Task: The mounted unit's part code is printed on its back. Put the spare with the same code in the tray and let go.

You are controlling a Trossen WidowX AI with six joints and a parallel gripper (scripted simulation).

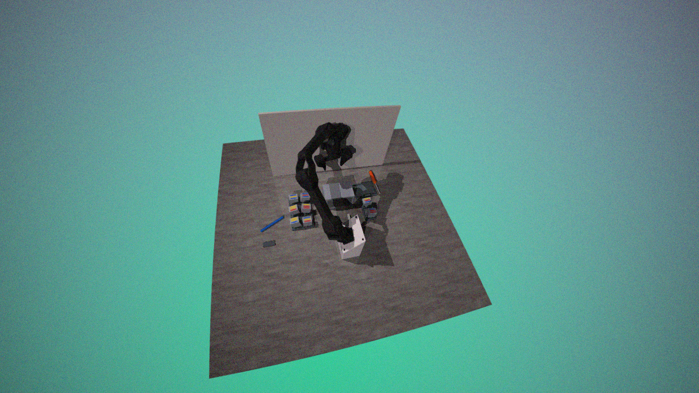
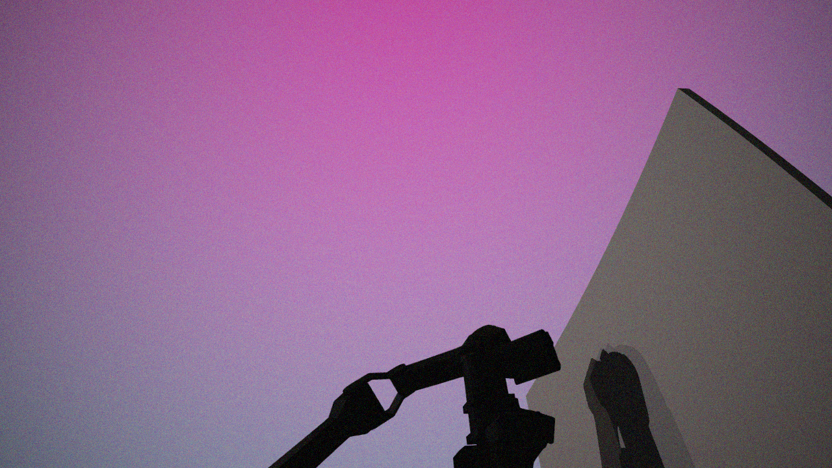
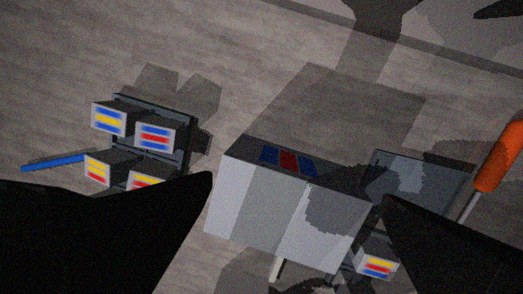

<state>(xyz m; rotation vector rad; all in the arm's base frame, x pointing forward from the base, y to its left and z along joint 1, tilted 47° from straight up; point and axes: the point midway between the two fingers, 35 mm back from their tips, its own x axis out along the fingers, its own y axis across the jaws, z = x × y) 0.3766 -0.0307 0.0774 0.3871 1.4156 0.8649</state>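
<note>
The mounted unit [image 1: 337, 191] [image 3: 265, 208] is a pale grey block; its back shows blue, red, blue stripes in the wrist view. A spare [image 1: 304, 196] [image 3: 155, 137] with blue, red, blue stripes sits in the left rack's row nearest the wall. Beside it is a blue, yellow, blue spare [image 1: 293, 197] [image 3: 108, 119]. A yellow, red, blue spare [image 3: 376, 267] stands on the right. The dark grey tray [image 1: 366, 189] [image 3: 439, 184] lies right of the unit. My gripper [image 1: 333, 161] [image 3: 293, 190] is open and empty, above the unit. Its left finger partly hides the left rack in the wrist view.
An orange-handled screwdriver [image 1: 373, 177] [image 3: 498, 159] lies beside the tray. A blue rod [image 1: 272, 223] [image 3: 53, 162] and a small dark block [image 1: 269, 243] lie left of the left rack. An upright panel [image 1: 288, 146] [image 2: 698, 261] stands behind. The arm's white base [image 1: 358, 248] is in front.
</note>
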